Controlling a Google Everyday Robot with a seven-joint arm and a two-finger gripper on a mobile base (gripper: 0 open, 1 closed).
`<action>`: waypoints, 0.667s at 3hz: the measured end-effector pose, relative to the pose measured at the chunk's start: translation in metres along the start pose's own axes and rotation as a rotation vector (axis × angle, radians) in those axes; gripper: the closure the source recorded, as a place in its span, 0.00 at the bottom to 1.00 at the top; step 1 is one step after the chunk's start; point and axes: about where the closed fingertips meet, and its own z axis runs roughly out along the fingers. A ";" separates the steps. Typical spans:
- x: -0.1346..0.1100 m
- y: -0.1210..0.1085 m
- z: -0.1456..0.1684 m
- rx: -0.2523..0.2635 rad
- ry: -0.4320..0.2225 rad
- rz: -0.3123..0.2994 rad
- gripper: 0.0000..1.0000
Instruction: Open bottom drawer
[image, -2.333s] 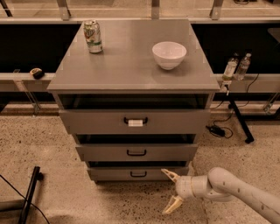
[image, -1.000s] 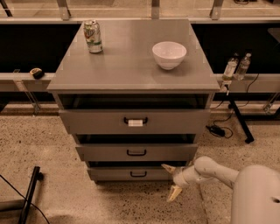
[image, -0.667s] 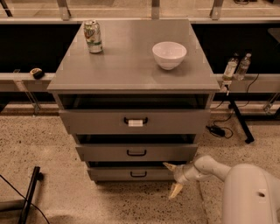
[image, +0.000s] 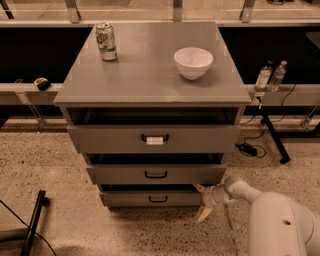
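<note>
The bottom drawer (image: 150, 199) is the lowest, narrowest front of the grey cabinet (image: 152, 75), with a small black loop handle (image: 158, 199). Above it are the middle drawer (image: 155, 174) and the large labelled drawer (image: 154, 138). My gripper (image: 202, 201) is low at the bottom drawer's right end, right of the handle. Its two pale fingers are spread apart, one (image: 199, 188) pointing up at the drawer's right corner, the other (image: 204, 214) pointing down toward the floor. It holds nothing. My white arm (image: 280, 220) comes in from the lower right.
A green can (image: 106, 41) and a white bowl (image: 193, 62) stand on the cabinet top. Two bottles (image: 270, 76) sit on a ledge at right. A black stand leg (image: 274, 140) and cable (image: 249, 149) lie right of the cabinet. A black bar (image: 33, 224) lies on the speckled floor at left.
The gripper has moved down and in toward the bottom drawer's right end. The arm now fills the lower right corner. The drawers have not moved.
</note>
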 end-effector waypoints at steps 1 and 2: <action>0.013 -0.009 0.004 0.022 0.027 0.019 0.06; 0.022 -0.012 0.008 0.028 0.041 0.034 0.19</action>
